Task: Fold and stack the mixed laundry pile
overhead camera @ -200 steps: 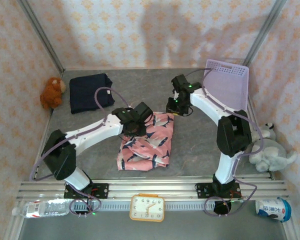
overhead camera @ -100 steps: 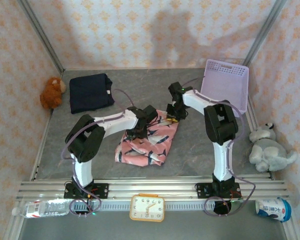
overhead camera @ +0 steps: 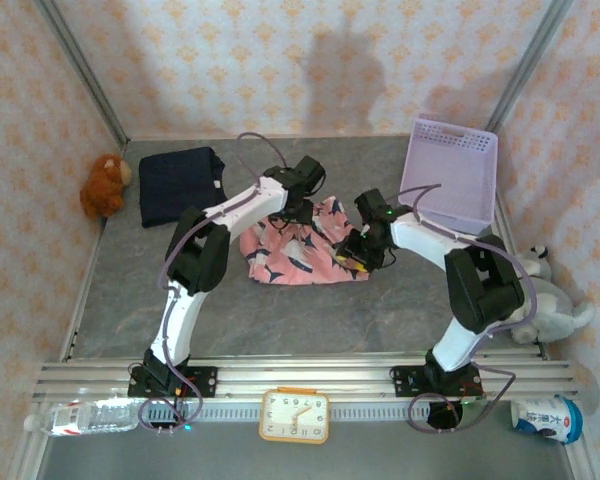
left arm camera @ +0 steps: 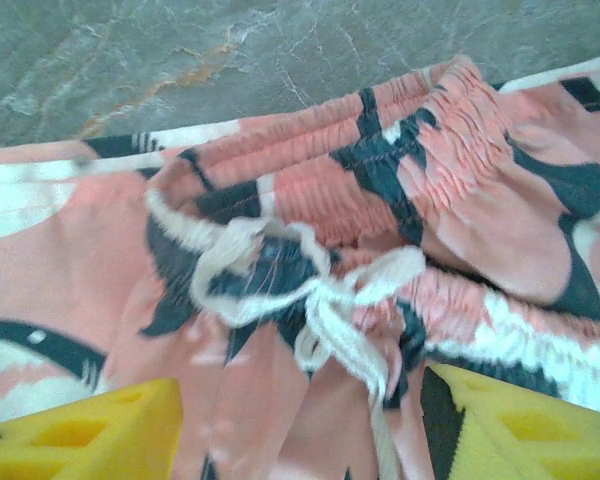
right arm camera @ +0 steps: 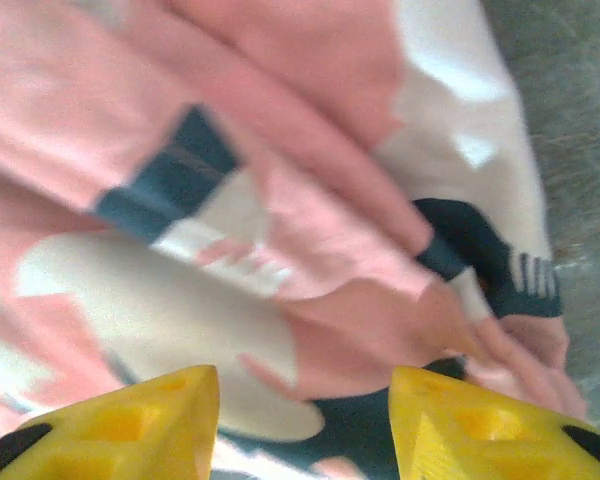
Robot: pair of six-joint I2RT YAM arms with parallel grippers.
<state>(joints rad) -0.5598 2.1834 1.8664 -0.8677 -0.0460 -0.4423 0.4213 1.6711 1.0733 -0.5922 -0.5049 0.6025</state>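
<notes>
The pink garment (overhead camera: 298, 248) with navy-and-white print lies crumpled mid-table. Its elastic waistband and white drawstring (left arm camera: 310, 290) face my left wrist camera. My left gripper (overhead camera: 306, 205) hovers at the garment's far edge; its yellow fingers (left arm camera: 80, 430) stand wide apart, open, with pink cloth lying between them (left arm camera: 300, 430). My right gripper (overhead camera: 356, 256) is at the garment's right edge, also open (right arm camera: 305, 420), with printed cloth under its yellow fingers (right arm camera: 130, 420). The dark navy garment (overhead camera: 181, 185) lies folded at the back left.
A lavender perforated basket (overhead camera: 450, 170) leans at the back right. A brown plush toy (overhead camera: 103, 185) sits by the left wall and a grey one (overhead camera: 545, 300) by the right. A clock (overhead camera: 295, 415), a bottle (overhead camera: 85, 416) and a cup (overhead camera: 546, 418) lie beyond the front rail.
The left arm swung toward the back of the table, and the pink garment shifted away from the front edge and bunched up more. The right gripper moved from the garment's far corner to its right edge.
</notes>
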